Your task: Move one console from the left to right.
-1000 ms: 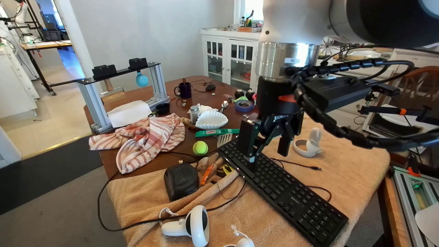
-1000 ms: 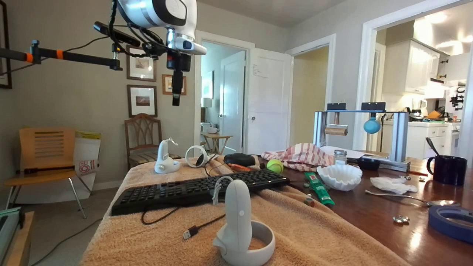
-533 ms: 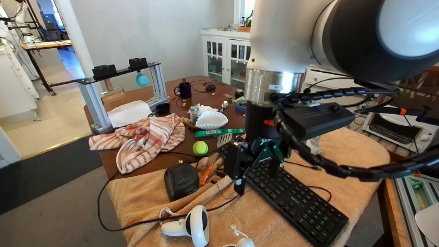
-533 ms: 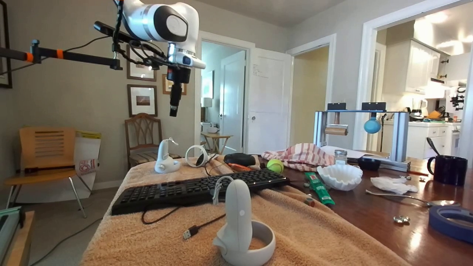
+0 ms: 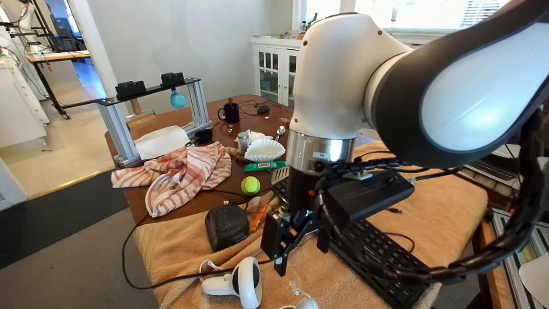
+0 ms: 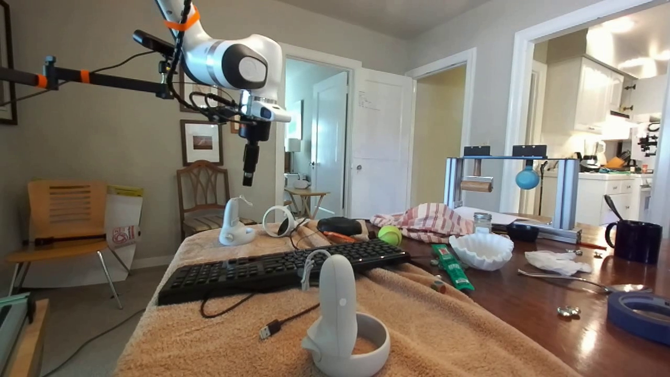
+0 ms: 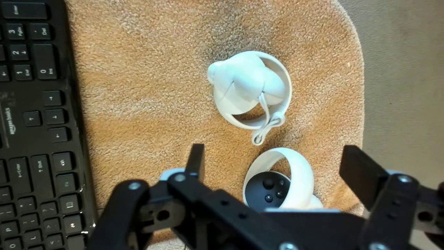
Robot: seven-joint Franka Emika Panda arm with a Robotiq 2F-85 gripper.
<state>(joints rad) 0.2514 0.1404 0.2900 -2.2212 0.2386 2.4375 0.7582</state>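
Console [image 7: 247, 85] below and apart from the claw [image 5: 301, 259].

Room over towel [image 7: 145, 86] (keyboard [image 7: 38, 146] alongside).

Bright overall, in both exterior views. Blown to white at the window [image 5: 422, 15], upper right. Warm and overexposed at the kitchen ceiling [image 6: 636, 36]. Streaked with glare on the polished tabletop [image 6: 586, 340] and the silver wrist collar [image 5: 319, 148]. Dimmer along the floor [image 5: 98, 257]. Softly shadowed on the towel [image 7: 145, 69], wrist view. Crisp in the lettering of the keyboard [image 7: 34, 114].
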